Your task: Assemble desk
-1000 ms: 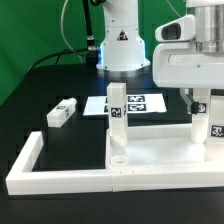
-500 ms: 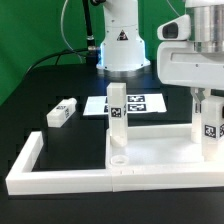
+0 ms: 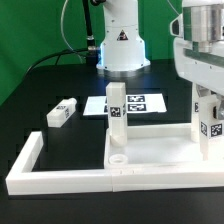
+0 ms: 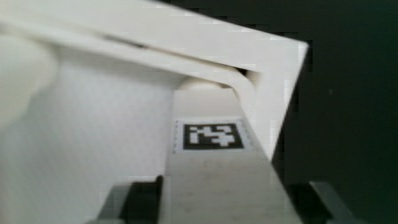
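While the gripper (image 3: pixel 211 112) clamps one leg (image 3: pixel 212 128), two legs (image 3: pixel 117 112) (image 3: pixel 61 112) remain.

White desk top (image 3: pixel 160 150), rimmed tray, lies flat lower-right of frame. One tagged leg (image 3: pixel 117 112) upright at its far-left corner, another (image 3: pixel 208 125) upright at right edge; third leg (image 3: pixel 61 112) lying loose, left-center.

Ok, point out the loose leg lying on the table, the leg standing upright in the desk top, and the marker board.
Loose leg (image 3: pixel 62 111), exterior view: middle of its upper face.
Upright leg (image 3: pixel 117 112), exterior view: its front face at the tag.
Marker board (image 3: pixel 143 102), exterior view: a printed tag on its flat surface.
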